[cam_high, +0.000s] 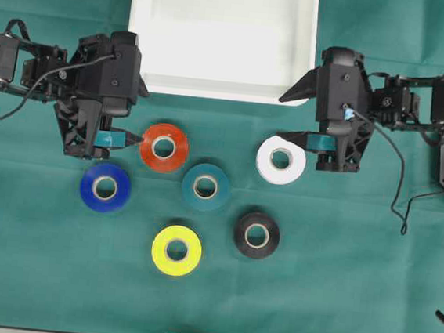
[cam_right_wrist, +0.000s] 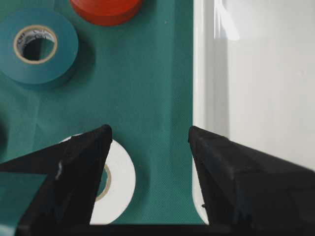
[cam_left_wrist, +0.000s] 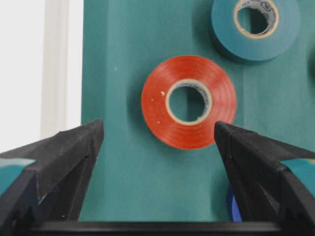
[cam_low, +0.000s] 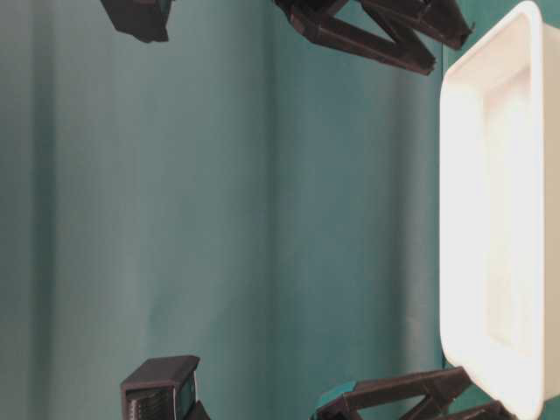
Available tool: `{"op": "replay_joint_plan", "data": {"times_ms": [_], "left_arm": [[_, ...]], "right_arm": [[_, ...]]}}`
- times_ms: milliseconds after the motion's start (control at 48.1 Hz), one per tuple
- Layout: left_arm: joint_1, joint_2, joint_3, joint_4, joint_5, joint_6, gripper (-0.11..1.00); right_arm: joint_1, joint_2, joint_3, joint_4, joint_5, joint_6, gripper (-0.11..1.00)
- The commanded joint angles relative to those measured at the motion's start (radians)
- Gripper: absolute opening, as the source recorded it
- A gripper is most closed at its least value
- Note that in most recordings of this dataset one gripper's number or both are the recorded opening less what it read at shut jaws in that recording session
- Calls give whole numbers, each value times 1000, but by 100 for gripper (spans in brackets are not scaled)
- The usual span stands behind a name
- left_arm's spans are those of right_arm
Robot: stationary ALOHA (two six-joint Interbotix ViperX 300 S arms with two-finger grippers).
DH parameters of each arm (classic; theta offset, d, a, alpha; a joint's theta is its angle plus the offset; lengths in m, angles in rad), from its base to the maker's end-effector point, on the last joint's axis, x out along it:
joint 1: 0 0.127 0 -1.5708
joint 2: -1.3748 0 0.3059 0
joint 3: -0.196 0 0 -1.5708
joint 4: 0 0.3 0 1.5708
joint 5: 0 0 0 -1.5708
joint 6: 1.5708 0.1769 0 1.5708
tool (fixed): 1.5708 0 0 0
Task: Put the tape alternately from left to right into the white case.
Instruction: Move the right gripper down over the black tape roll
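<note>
From overhead I have the shallow white plastic case (cam_high: 216, 87) with rounded corners sitting at the far edge of the green cloth-covered table (cam_high: 335, 303), its near rim running between my two arms. All six ring-shaped rolls of tape lie flat on the cloth in front of it, none inside.

My left gripper (cam_high: 120, 125) hangs with its jaws spread wide and nothing between them. In the left wrist view the red-orange roll (cam_left_wrist: 188, 102) lies on the cloth ahead of the two black fingers (cam_left_wrist: 59, 162), apart from both. The blue roll (cam_high: 105, 187) lies just beside this gripper on the near side, and only a sliver of it shows past the finger in the wrist view.

My right gripper (cam_high: 299, 113) is likewise wide and holding nothing. One finger reaches over the corner of the case rim, the other points at the white roll (cam_high: 281, 160). In the right wrist view the white roll sits partly under one finger; I can't quite tell whether they touch.

The teal roll (cam_high: 206, 187) lies in the middle, near the red-orange one but with a gap of cloth between. The black roll (cam_high: 256, 234) and yellow roll (cam_high: 176, 249) lie nearer the front edge, well apart from both grippers, with open cloth on either side and ahead of them.

The table-level view shows little beyond the case's rim and parts of the fingers.
</note>
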Motion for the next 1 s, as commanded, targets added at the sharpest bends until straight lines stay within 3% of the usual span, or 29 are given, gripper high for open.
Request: {"op": "replay_joint_plan", "data": {"times_ms": [0, 457, 976], "left_arm": [[-2, -9, -23, -2, -3, -2, 56], [-2, -12, -23, -2, -3, -2, 56], [-2, -12, -25, -2, -2, -2, 56]], "right_arm": [[0, -3, -26, 0, -5, 2, 71], [5, -5, -29, 0, 14, 3, 71], [74, -5, -29, 0, 72, 87, 71]]}}
